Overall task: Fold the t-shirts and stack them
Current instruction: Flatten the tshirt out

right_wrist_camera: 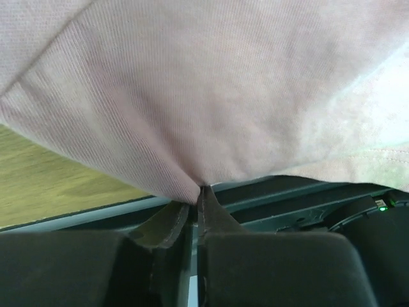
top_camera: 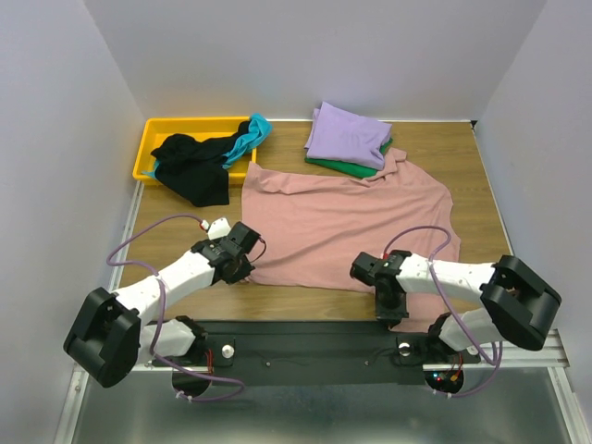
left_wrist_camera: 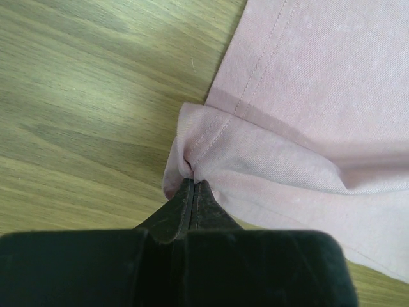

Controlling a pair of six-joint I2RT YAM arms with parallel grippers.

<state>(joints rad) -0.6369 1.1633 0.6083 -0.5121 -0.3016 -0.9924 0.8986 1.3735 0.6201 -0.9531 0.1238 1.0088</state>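
The dusty-pink t-shirt lies spread on the table, plain side up. My left gripper is shut on its near-left hem corner; the left wrist view shows the hemmed cloth pinched at the tips. My right gripper is shut on the near-right edge; the right wrist view shows the cloth gathered at the tips. A folded lavender shirt sits on a green one at the back. Black and teal shirts spill from the bin.
The yellow plastic bin stands at the back left. The dark mounting rail runs along the near table edge, under the right gripper. White walls close in the sides and back.
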